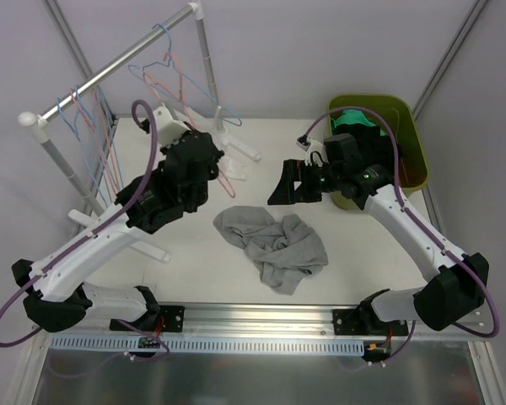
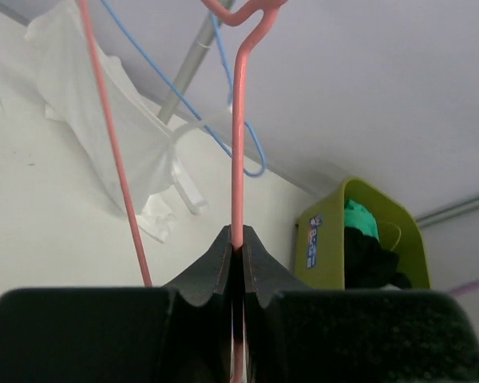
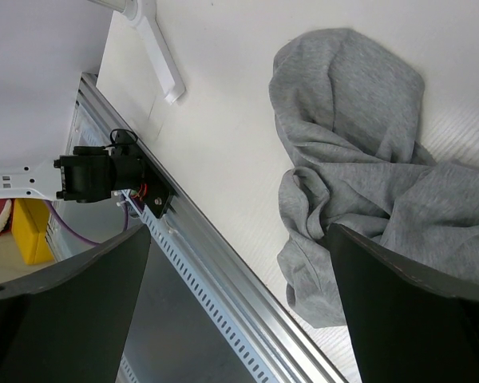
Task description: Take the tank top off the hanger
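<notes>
The grey tank top (image 1: 274, 240) lies crumpled on the white table, off any hanger; it also shows in the right wrist view (image 3: 359, 144). My left gripper (image 1: 218, 165) is shut on the thin wire of a pink hanger (image 2: 238, 144), held upright between the pads (image 2: 223, 259) above the table behind the tank top. In the top view much of that pink hanger (image 1: 228, 175) shows beside the gripper. My right gripper (image 1: 291, 181) is open and empty, hovering just behind the tank top; its fingers (image 3: 399, 311) frame the cloth's edge.
A clothes rail (image 1: 110, 72) with blue and pink wire hangers (image 1: 164, 67) stands at the back left, its white feet (image 1: 240, 148) on the table. A green bin (image 1: 405, 126) with dark and green clothes sits at the back right. A metal rail (image 1: 261, 316) runs along the near edge.
</notes>
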Available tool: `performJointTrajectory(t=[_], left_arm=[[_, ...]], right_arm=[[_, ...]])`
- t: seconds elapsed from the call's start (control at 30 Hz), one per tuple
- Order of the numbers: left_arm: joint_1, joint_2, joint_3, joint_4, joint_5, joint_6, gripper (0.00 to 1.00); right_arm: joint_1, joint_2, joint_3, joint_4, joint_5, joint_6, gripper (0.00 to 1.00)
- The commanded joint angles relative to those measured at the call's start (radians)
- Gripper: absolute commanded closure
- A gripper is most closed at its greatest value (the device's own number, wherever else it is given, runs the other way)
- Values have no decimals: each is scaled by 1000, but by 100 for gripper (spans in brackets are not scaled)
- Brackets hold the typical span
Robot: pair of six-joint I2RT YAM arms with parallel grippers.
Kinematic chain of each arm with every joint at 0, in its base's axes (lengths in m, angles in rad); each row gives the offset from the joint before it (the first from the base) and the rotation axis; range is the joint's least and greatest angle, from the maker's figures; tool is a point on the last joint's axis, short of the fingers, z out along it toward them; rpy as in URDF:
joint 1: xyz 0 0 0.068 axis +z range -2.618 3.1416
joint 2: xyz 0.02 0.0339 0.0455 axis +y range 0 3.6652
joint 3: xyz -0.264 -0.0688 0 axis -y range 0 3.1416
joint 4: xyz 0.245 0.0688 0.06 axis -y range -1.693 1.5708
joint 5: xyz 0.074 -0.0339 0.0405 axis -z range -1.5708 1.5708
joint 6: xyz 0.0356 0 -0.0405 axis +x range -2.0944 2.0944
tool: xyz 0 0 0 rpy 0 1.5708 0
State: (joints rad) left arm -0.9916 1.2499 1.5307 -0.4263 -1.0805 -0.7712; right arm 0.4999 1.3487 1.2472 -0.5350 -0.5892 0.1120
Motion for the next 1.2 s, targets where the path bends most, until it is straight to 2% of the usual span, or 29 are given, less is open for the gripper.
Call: performJointTrajectory(t=[0.0,0.2,0.43,0.7,0.8,0.87,0.9,0.93,0.97,1.03,1.07,1.13,1.17], left_arm=[[149,-90,-16,-69,140,-138,100],[376,-122,-44,-69,229,-154,100],[562,-102,-76,-66,352,-184,100],[604,-116,-171,-68,428,-257,100],[604,-129,-185,-66,465,-270,78],[602,-147,-195,-66,479,-277,80],[604,-155,-196,-66,485,-278,76],[604,-165,-202,-66,497,-278,67],[602,-184,-204,-68,505,-278,50],[604,-199,-198,-66,554,-254,38],[604,-210,-189,-66,582,-237,22],[600,-219,-169,-68,643,-183,4],[600,-236,-170,-69,701,-180,1]], right_arm=[[3,-14,28,24,-1,2,1],[2,-14,29,10,-7,-5,0],[2,1,9,-13,8,-31,1],[22,18,-43,-25,25,-58,1],[66,35,-32,-103,142,-141,0],[91,58,-31,-160,253,-191,0],[106,63,-35,-166,297,-199,0],[142,69,-52,-171,340,-202,1],[160,72,-64,-171,403,-210,0],[219,92,-97,-163,488,-207,1],[238,102,-101,-151,573,-199,0],[270,139,-117,-126,656,-158,1],[276,153,-133,-90,655,-155,0]])
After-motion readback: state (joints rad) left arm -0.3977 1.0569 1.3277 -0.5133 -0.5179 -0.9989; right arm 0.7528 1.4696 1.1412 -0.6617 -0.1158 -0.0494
